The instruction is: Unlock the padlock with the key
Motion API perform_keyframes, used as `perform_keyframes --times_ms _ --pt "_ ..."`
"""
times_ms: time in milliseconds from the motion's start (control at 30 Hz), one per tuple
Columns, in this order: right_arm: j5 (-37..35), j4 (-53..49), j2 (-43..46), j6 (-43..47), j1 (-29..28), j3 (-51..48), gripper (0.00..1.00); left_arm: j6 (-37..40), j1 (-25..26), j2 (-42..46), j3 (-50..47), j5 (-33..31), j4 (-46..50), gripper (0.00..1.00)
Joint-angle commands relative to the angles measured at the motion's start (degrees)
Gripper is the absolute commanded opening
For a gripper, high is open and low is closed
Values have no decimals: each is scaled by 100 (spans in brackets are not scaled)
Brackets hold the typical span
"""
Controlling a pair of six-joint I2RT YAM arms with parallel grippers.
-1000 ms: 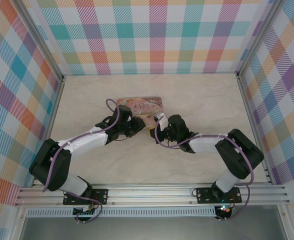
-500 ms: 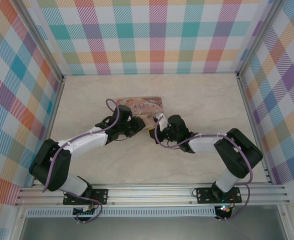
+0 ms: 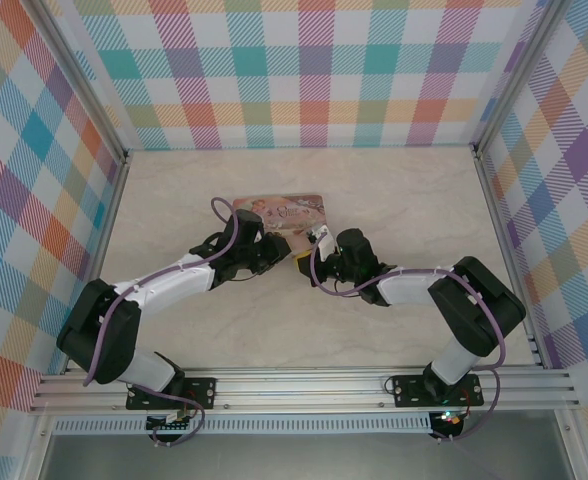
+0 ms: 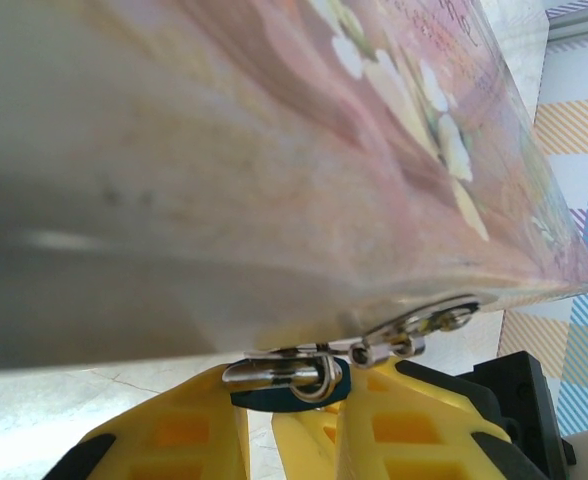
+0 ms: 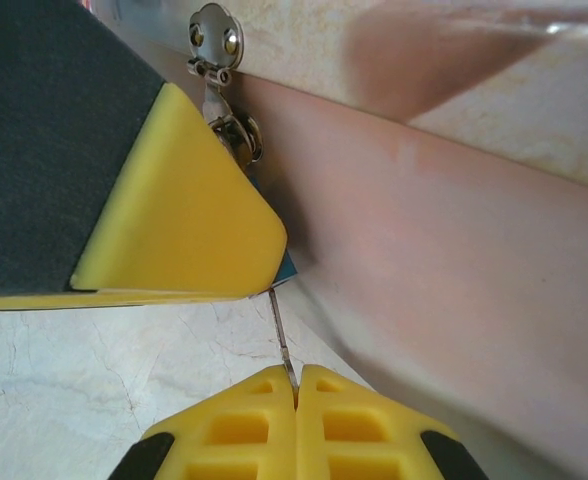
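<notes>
At the right gripper (image 5: 296, 385), fingertips are pinched shut on the key (image 5: 282, 335) — a thin sliver, long axis running straight out from the pads, tip at the padlock (image 4: 269, 398). Left gripper (image 4: 294, 415) clamps the teal padlock body, which hangs at the silver hasp (image 4: 404, 335) of the pink tin (image 3: 284, 210) — lid closed, contents hidden. Tin lies flat on the table (image 3: 424, 200), beside both wrists.

light: bright, even | shadows: soft | wrist close-ups: sharp
</notes>
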State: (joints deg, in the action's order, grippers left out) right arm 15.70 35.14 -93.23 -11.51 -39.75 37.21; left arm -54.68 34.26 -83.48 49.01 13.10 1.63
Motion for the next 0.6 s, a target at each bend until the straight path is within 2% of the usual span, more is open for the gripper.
perform_keyframes --times_ms 0,567 --pt "126 311 233 1 37 60 0 -113 72 272 117 190 -84 12" --pt "266 380 180 0 86 49 0 -96 72 296 175 340 -31 12"
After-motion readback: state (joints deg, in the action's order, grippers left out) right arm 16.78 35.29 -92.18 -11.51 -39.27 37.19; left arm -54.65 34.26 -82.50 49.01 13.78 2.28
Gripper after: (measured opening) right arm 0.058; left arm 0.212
